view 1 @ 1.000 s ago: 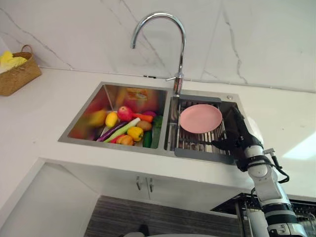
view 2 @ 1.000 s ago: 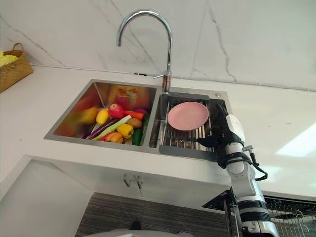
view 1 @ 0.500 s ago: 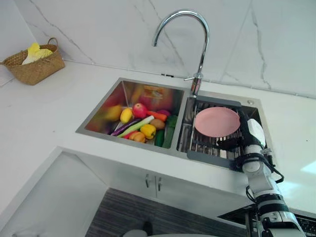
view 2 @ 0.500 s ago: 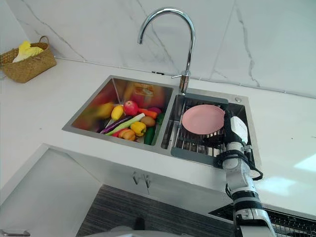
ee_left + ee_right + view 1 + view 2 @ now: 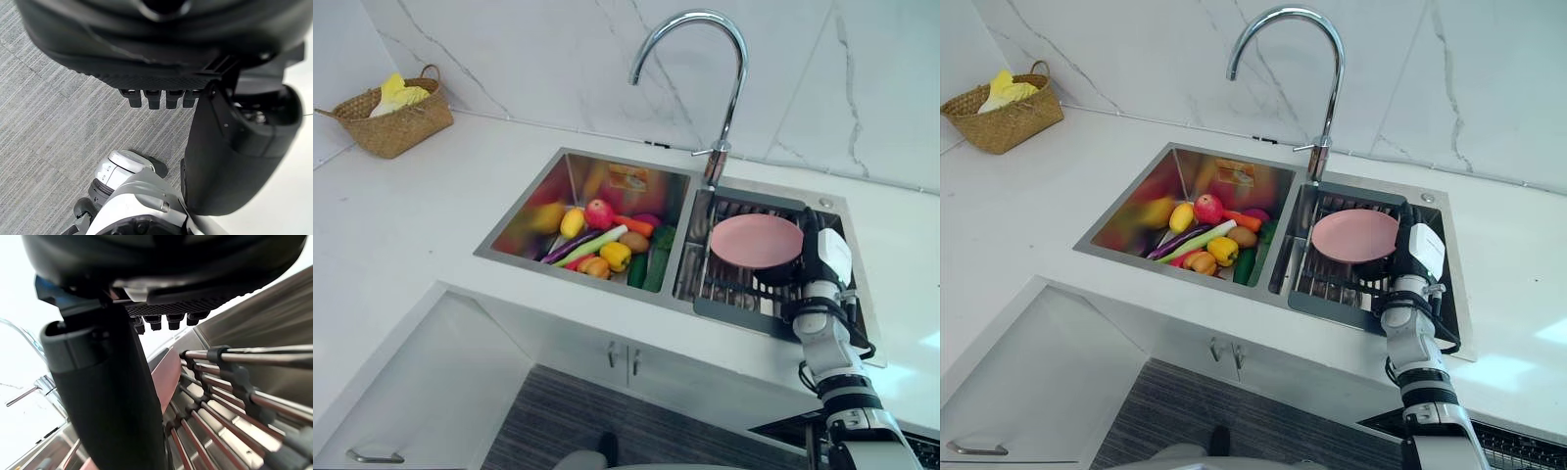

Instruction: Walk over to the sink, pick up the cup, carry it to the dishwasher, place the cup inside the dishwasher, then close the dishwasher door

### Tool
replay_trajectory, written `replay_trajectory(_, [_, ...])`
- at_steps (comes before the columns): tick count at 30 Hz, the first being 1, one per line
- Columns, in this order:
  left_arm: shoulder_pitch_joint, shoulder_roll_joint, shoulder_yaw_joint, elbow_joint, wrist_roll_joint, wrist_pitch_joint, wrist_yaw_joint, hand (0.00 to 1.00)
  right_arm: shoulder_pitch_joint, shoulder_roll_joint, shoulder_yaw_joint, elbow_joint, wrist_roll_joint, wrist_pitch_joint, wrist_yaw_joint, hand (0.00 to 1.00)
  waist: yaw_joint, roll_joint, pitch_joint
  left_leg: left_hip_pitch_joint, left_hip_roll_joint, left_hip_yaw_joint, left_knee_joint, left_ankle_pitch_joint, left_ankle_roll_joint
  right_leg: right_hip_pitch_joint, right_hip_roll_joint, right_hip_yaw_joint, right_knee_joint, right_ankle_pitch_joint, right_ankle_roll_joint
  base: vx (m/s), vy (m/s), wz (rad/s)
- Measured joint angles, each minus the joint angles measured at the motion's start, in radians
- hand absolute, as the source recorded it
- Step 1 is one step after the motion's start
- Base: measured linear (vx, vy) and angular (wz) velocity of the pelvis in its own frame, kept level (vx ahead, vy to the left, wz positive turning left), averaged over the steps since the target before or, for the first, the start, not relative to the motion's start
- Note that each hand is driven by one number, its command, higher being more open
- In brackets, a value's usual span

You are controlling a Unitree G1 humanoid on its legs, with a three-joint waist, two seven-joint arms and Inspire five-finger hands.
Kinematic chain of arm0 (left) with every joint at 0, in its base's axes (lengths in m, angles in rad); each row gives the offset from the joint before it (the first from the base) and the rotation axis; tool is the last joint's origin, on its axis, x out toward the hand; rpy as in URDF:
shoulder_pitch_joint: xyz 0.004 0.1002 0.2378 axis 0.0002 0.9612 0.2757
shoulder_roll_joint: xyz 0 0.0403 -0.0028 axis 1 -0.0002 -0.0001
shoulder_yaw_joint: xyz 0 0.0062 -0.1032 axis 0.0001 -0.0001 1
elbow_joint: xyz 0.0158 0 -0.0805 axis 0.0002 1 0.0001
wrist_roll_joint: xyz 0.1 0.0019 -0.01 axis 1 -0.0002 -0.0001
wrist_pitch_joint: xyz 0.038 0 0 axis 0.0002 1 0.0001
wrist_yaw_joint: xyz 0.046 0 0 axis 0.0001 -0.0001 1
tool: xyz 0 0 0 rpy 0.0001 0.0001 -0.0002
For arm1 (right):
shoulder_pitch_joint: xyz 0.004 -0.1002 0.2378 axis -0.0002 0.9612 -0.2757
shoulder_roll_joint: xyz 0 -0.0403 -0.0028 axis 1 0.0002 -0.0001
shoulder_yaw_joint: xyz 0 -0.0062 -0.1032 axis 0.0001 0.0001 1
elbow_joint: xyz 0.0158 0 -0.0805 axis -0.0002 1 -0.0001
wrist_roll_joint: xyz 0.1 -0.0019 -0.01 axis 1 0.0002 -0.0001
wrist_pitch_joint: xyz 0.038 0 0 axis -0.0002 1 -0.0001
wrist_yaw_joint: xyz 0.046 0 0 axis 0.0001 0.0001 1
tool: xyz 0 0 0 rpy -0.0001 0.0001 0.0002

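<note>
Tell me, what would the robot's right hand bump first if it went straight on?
Probably the pink plate: the right hand is beside it above the sink rack, facing its edge. Depth is unclear.

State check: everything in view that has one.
faucet, no water running
pink plate, flat on rack
left basin, holds fruit and vegetables
cabinet doors, shut
basket, upright, something yellow inside
right hand, open, above rack
left hand, open, empty

Field notes: white stone counter (image 5: 431, 225). Woven basket (image 5: 394, 122) at 10 o'clock, by the wall. Steel double sink (image 5: 597, 176) set in at centre; chrome faucet (image 5: 729, 108) at its 12 o'clock rim.
</note>
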Motion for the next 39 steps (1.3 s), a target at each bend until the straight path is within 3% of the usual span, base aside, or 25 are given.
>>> replay_trajectory(8, [0.008,0.002,-0.001,-0.014,0.036,-0.002,-0.004,1.00,0.000,0.001,0.019,0.003,-0.175,-0.058,-0.035,1.00,0.002,-0.002,0.003,-0.001,-0.001,-0.004,0.000,0.000,0.000,0.001,0.000,-0.005,0.001,-0.002,0.001,0.00,-0.001,0.00])
replay_trajectory(9, [0.008,0.002,-0.001,-0.014,0.036,-0.002,-0.005,1.00,0.000,-0.001,0.024,0.003,-0.196,-0.067,-0.036,0.00,0.004,-0.002,0.003,-0.002,-0.001,-0.005,0.000,0.000,0.000,0.001,0.000,-0.006,0.001,-0.002,0.001,0.00,-0.005,0.04])
replay_trajectory(15, [0.008,0.007,-0.004,-0.016,0.036,0.000,-0.014,1.00,-0.016,-0.023,0.106,0.014,-0.295,-0.109,-0.022,0.00,0.019,-0.004,0.004,-0.007,-0.004,-0.018,0.000,0.001,0.001,0.002,-0.003,-0.021,0.002,-0.004,0.002,0.01,-0.004,0.07])
replay_trajectory(18, [0.008,0.015,-0.018,-0.021,0.075,-0.017,-0.021,1.00,-0.072,-0.048,0.196,0.077,-0.378,-0.109,0.062,0.00,0.042,-0.012,0.014,-0.008,-0.009,-0.031,0.000,0.007,0.009,0.005,-0.006,-0.032,0.003,-0.004,0.003,0.03,-0.001,0.12])
replay_trajectory(25, [0.012,0.027,-0.045,-0.028,0.075,-0.019,-0.021,1.00,-0.095,-0.096,0.245,0.089,-0.412,-0.078,0.074,0.00,0.047,-0.013,0.017,-0.005,-0.012,-0.034,0.000,0.008,0.010,0.006,-0.011,-0.034,0.011,-0.003,0.005,0.01,0.001,0.03])
replay_trajectory(33, [0.021,0.023,-0.043,-0.030,0.056,-0.020,-0.020,1.00,-0.094,-0.099,0.229,0.075,-0.312,-0.039,0.057,0.00,0.042,-0.008,0.023,-0.007,-0.014,-0.026,0.000,0.007,0.009,0.002,-0.014,-0.025,0.011,-0.005,0.007,-0.02,0.004,-0.02])
replay_trajectory(39, [0.048,0.014,-0.032,-0.031,0.053,-0.020,-0.020,1.00,-0.077,-0.098,0.123,-0.148,-0.133,-0.044,-0.036,0.00,0.019,-0.004,0.026,-0.004,-0.013,0.000,0.000,0.005,0.011,-0.011,-0.016,0.006,0.013,-0.002,0.009,0.00,0.003,-0.12])
